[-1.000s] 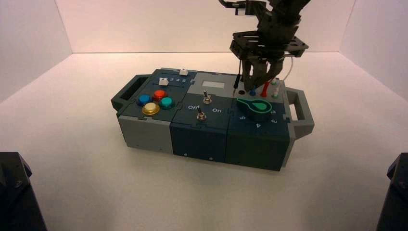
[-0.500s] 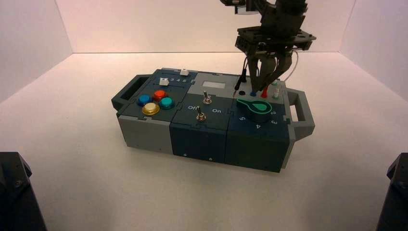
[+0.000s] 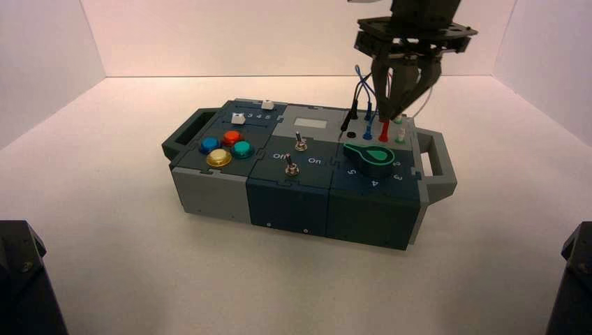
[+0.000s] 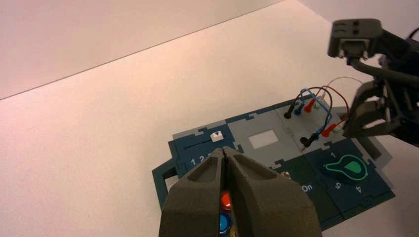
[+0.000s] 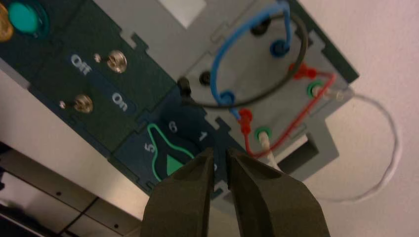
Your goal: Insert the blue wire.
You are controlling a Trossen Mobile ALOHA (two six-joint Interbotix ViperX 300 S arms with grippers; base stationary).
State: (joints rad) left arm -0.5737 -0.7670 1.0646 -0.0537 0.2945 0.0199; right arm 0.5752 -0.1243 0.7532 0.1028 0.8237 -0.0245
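"What's at the far left?"

"The left gripper [image 4: 224, 150], out of the high view; its own wrist view puts it in front of the box's left end. Its jaws are closed together."

"And on the box [image 3: 290, 202]?"

"On the left panel, two white sliders [image 3: 238, 118] sit at the far side, with blue, yellow, red and green buttons [image 3: 242, 149] nearer. Next come two metal toggle switches [image 3: 301, 144], lettered Off and On, and a pale rectangular window [image 3: 310, 123] beyond them."

"Then the wires?"

"Yes, on the right panel. The black wire [image 5: 269, 91] has one plug in the far black socket; its other plug [image 3: 345, 122] leans beside the near black socket [image 3: 351, 135], apart from it."

"Where's the blue wire [image 5: 217, 59]?"

"Just right of that, both plugs in the blue sockets, one far, one near, its loop arching above the panel. The red wire [image 5: 309, 108] and the white wire [image 5: 393, 143] follow, and the green-outlined knob [image 3: 373, 157] is nearer."

"And the right gripper [image 3: 399, 115]?"

"Above the near red plug [image 3: 384, 131], jaws slightly open, gripping nothing."
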